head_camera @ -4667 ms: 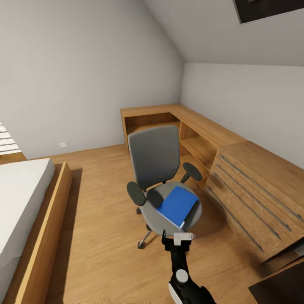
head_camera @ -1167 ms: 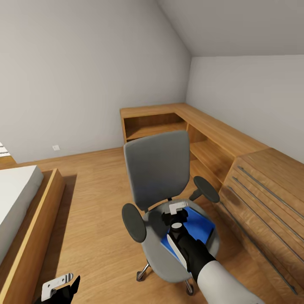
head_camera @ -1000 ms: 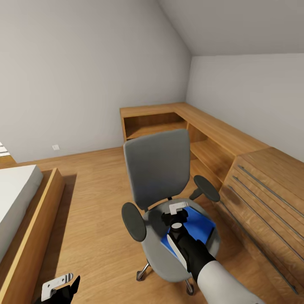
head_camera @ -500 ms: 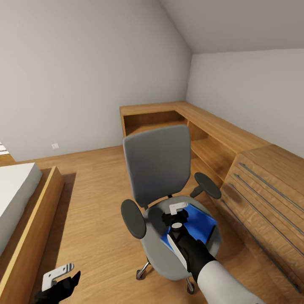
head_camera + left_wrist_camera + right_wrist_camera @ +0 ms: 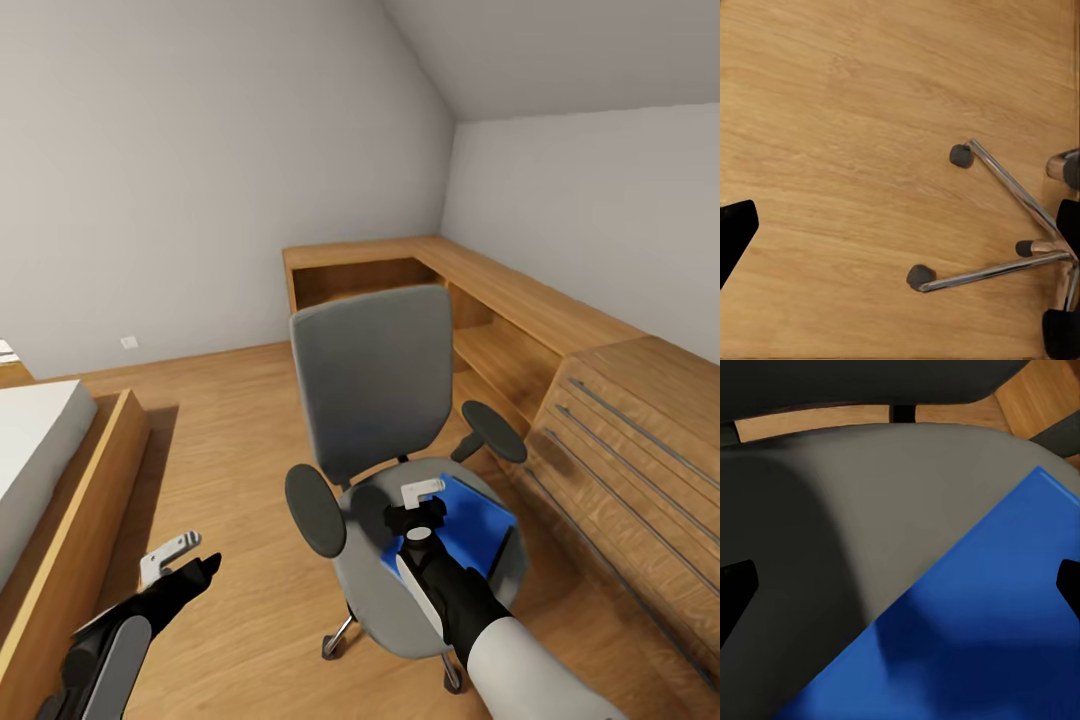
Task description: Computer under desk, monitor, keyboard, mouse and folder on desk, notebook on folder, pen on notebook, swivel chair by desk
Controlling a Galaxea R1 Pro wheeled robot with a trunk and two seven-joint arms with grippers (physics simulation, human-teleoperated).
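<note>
The swivel chair (image 5: 370, 380) stands in mid-room on its chrome base (image 5: 1020, 217), grey back upright and black arm pads on both sides. On its grey seat (image 5: 870, 510) lies the flat blue folder (image 5: 472, 522), also seen close up as the folder (image 5: 975, 637). My right gripper (image 5: 412, 503) hovers open just above the seat at the folder's far-left edge, one fingertip (image 5: 735, 592) over the seat. My left gripper (image 5: 185, 558) hangs open over the wooden floor left of the chair base. Desk, monitor, keyboard, mouse, notebook, pen and computer are out of view.
A bed with a wooden frame (image 5: 95, 500) runs along the left. A wooden L-shaped shelf unit (image 5: 480, 290) fills the far corner, and a light wooden drawer cabinet (image 5: 640, 450) stands close to the chair's right. Open floor (image 5: 230, 420) lies between bed and chair.
My left arm has risen and swung forward and right toward the chair base. The right gripper has stayed over the folder. The view has drifted slightly.
</note>
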